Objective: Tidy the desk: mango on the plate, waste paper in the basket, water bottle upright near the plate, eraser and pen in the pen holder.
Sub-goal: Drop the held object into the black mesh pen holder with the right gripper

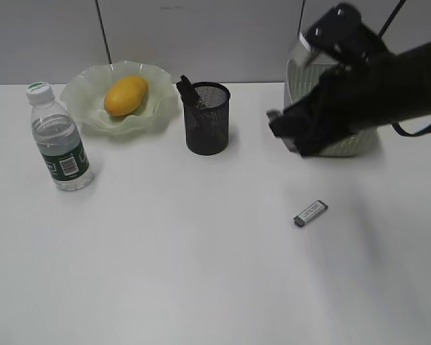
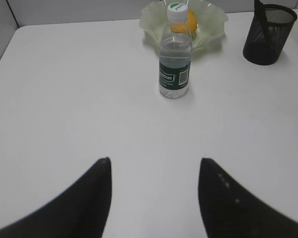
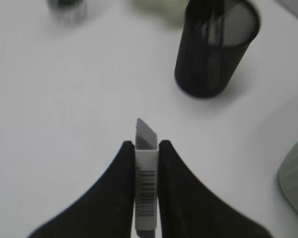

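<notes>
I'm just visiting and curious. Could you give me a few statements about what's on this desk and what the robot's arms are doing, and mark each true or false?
1. The mango lies on the plate. True.
2. The water bottle lies on its side. False: it stands upright.
3. The right gripper pinches an eraser. True.
4. The left gripper holds something. False: it is open and empty.
5. The desk holds no other eraser. False: a second eraser lies there.

- One mango (image 1: 126,95) lay on one plate (image 1: 82,100), far left.
- One water bottle (image 1: 59,140) stood left.
- One pen holder (image 1: 207,118) stood mid-far.
- One basket (image 1: 345,147) sat far right.
- Two erasers: one eraser (image 1: 310,213) on the table (image 1: 165,251), one held eraser (image 3: 145,178) at right.
</notes>
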